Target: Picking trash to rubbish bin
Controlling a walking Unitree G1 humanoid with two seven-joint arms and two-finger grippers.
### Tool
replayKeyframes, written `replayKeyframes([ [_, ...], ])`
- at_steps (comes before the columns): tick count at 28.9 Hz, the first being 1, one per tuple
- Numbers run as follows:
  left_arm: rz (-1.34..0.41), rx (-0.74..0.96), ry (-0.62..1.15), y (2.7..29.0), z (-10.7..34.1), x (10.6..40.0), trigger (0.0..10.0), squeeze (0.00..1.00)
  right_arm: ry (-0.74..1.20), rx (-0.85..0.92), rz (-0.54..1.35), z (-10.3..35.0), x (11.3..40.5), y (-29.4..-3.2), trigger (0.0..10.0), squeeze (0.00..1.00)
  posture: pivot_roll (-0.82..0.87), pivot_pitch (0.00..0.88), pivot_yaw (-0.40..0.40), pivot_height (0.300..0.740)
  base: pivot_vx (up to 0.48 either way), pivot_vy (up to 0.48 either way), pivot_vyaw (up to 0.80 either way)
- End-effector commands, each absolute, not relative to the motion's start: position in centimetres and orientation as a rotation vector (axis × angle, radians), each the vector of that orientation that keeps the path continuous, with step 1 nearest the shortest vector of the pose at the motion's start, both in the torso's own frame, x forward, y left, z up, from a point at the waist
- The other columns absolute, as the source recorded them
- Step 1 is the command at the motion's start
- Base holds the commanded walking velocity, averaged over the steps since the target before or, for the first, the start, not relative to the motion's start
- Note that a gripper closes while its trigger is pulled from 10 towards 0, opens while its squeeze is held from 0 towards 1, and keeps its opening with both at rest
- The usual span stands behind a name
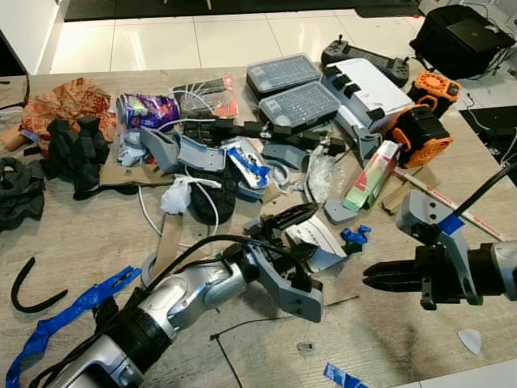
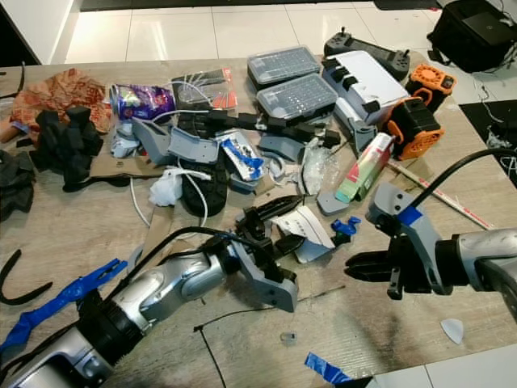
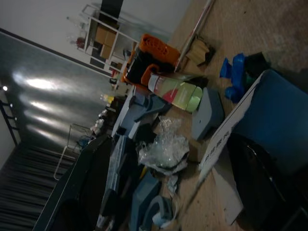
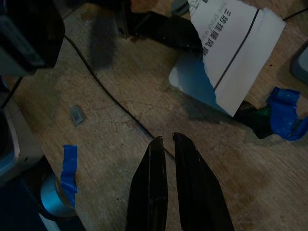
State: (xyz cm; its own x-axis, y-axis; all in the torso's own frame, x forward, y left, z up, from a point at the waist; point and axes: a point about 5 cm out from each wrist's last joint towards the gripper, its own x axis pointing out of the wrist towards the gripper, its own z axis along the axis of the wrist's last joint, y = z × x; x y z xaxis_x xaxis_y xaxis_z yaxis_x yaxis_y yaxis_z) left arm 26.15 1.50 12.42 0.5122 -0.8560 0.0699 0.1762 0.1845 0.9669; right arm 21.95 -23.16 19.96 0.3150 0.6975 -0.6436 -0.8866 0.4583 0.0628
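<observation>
A white printed card with a blue backing [image 1: 317,239] sits bent and partly raised in the middle of the cluttered wooden table [image 1: 81,242]. My left gripper [image 1: 292,226] reaches in from the lower left, its two black fingers apart, one above and one beside the card's [image 4: 240,53] near edge. A black finger [image 3: 255,178] shows next to the card [image 3: 226,144] in the left wrist view. My right gripper [image 1: 367,279] hovers low over bare wood to the card's right, fingers pressed together [image 4: 166,139], holding nothing. A crumpled blue tape scrap [image 1: 355,236] lies beside the card.
A thin black cable tie [image 1: 242,327], a small grey clip [image 1: 305,347] and a blue tape strip [image 1: 335,373] lie near the front edge. Behind the card are clear plastic wrap [image 1: 323,174], a green tube [image 1: 371,174], grey cases [image 1: 299,105] and an orange tool [image 1: 420,133].
</observation>
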Motion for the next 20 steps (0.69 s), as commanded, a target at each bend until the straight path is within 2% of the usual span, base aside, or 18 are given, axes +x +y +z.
replayKeyframes([
  [1, -0.845, 1.162, -0.727, 0.94, 11.92, 25.81, 10.0, 0.00, 0.647, -0.333, 1.081, 20.25, 21.79, -22.78, 10.0, 0.00, -0.13, 0.191, -0.007, 0.740, 0.000, 0.000, 0.00],
  [3, -0.845, 1.161, -0.728, 0.89, 11.89, 25.79, 10.0, 0.00, 0.645, -0.333, 1.080, 20.29, 21.79, -22.77, 10.0, 0.00, -0.14, 0.192, -0.007, 0.740, 0.000, 0.000, 0.00],
  [4, -0.851, 1.157, -0.731, 0.86, 11.82, 25.71, 0.0, 0.00, 0.641, -0.333, 1.079, 20.38, 21.80, -22.75, 10.0, 0.00, -0.14, 0.192, -0.007, 0.740, 0.000, 0.000, 0.00],
  [20, -0.868, 1.163, -0.725, 1.00, 11.47, 25.76, 0.0, 0.00, 0.635, -0.329, 1.075, 20.48, 21.83, -22.70, 10.0, 0.00, -0.13, 0.194, -0.007, 0.740, 0.000, 0.000, 0.00],
])
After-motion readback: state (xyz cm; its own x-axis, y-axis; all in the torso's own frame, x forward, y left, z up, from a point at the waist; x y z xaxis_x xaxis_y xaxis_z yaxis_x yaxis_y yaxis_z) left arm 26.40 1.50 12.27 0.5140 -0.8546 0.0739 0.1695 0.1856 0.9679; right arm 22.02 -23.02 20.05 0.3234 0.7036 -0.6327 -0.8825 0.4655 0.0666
